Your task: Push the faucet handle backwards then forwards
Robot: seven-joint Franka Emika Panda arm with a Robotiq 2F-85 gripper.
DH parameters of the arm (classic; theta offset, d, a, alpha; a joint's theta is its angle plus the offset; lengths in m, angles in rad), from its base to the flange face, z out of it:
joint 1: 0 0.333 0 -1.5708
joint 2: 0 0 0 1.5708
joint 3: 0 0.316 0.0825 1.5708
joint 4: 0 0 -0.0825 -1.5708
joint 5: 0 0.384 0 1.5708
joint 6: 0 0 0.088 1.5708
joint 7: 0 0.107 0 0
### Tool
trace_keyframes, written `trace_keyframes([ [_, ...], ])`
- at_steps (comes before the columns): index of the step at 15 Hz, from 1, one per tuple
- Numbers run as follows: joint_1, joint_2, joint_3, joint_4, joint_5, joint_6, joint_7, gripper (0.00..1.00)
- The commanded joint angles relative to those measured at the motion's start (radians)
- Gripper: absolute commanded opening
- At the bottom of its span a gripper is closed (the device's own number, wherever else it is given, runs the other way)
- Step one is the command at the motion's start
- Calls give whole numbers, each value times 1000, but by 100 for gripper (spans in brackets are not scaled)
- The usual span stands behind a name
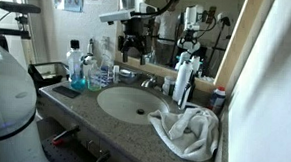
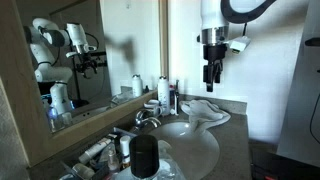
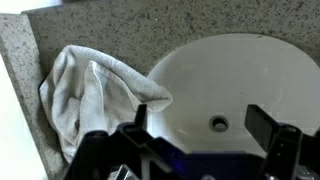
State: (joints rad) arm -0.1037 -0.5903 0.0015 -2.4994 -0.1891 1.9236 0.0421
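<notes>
The faucet handle [image 1: 147, 81] is a short chrome lever on a small silver tap at the back rim of the oval white basin [image 1: 124, 108], in front of the mirror. It also shows in an exterior view [image 2: 145, 116]. My gripper [image 2: 212, 76] hangs high above the basin and well clear of the tap, pointing down; it also shows in an exterior view [image 1: 133, 54]. In the wrist view my gripper [image 3: 205, 125] is open and empty, with the basin [image 3: 230, 75] and its drain below it. The faucet is out of the wrist view.
A crumpled white towel [image 1: 188, 131] lies on the speckled counter beside the basin, also in the wrist view [image 3: 90, 95]. A white bottle stands near the tap. Blue bottles, one with a black cap, stand on the counter. The mirror reflects the arm.
</notes>
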Motion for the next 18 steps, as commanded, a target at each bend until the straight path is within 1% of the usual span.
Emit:
trace_keyframes([
  [1, 10, 0, -8, 2, -5, -3, 4, 100],
  [16, 10, 0, -8, 2, -5, -3, 4, 100],
  [18, 27, 34, -1, 23, -6, 15, -12, 100],
])
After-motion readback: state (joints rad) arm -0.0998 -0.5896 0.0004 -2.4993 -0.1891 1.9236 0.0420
